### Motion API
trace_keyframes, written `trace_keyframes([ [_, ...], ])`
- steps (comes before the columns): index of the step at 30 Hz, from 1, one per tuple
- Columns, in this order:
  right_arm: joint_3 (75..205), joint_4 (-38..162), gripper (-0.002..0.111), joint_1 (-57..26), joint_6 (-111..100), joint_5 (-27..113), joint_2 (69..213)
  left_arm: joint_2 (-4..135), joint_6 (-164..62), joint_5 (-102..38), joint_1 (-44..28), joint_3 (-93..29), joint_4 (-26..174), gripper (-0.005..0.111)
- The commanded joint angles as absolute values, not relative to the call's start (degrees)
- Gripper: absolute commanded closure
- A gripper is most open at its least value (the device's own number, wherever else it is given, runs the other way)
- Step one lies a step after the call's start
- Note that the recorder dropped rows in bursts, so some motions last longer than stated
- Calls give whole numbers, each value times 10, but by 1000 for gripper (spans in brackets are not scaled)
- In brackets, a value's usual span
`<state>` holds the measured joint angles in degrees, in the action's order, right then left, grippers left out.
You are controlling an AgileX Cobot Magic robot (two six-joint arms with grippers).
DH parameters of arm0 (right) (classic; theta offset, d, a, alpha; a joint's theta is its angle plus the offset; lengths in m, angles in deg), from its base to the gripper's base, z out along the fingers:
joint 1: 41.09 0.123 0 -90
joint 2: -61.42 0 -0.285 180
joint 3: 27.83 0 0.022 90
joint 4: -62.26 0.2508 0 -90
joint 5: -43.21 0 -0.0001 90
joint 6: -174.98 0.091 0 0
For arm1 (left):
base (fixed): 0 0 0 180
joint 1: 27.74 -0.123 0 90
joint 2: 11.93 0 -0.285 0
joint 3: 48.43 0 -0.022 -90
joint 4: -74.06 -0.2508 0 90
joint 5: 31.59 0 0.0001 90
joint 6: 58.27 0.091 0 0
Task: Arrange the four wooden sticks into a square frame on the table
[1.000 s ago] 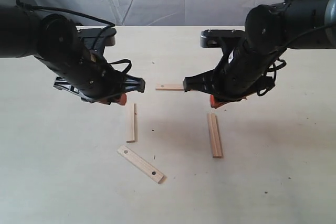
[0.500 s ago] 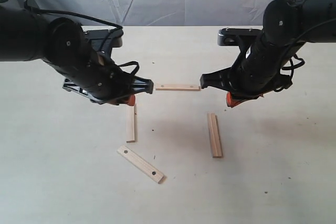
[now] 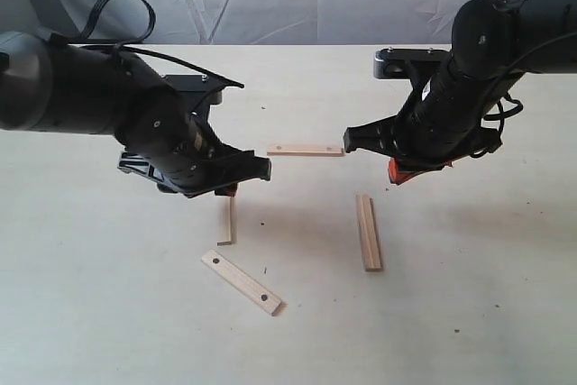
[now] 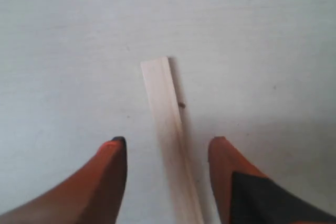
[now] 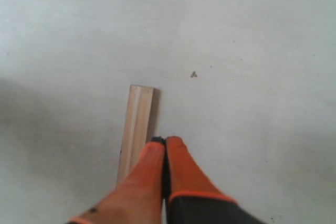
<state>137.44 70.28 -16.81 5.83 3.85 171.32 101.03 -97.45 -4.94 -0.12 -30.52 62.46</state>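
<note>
Counted on the table: four wooden sticks, all apart, mid-worktop. Left gripper spread wide astride one stick, gripping nothing; right gripper pinched together, empty.

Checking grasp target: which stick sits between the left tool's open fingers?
The left-side stick, straddled by the left tool; top stick, right stick, bottom stick lie clear.

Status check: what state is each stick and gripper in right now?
Far light-wood stick with holes: lying flat.
Left plain wood stick: flat, not gripped.
Right plain wood stick: flat, free.
Near holed wood stick: flat, skewed.
Left gripper: open, straddling it.
Right gripper: shut, empty.
</note>
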Motion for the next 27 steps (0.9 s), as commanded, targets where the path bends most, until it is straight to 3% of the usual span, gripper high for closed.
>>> trace_keyframes([
  [1,1374,699,109,-171,52,43,1707,1023,-984,-68,4,-307,633,54],
  [18,1374,696,109,-171,51,39,1707,1067,-984,-71,4,-307,627,56],
  [27,1374,734,109,-169,75,-5,1707,1093,-984,-59,4,-306,657,94],
])
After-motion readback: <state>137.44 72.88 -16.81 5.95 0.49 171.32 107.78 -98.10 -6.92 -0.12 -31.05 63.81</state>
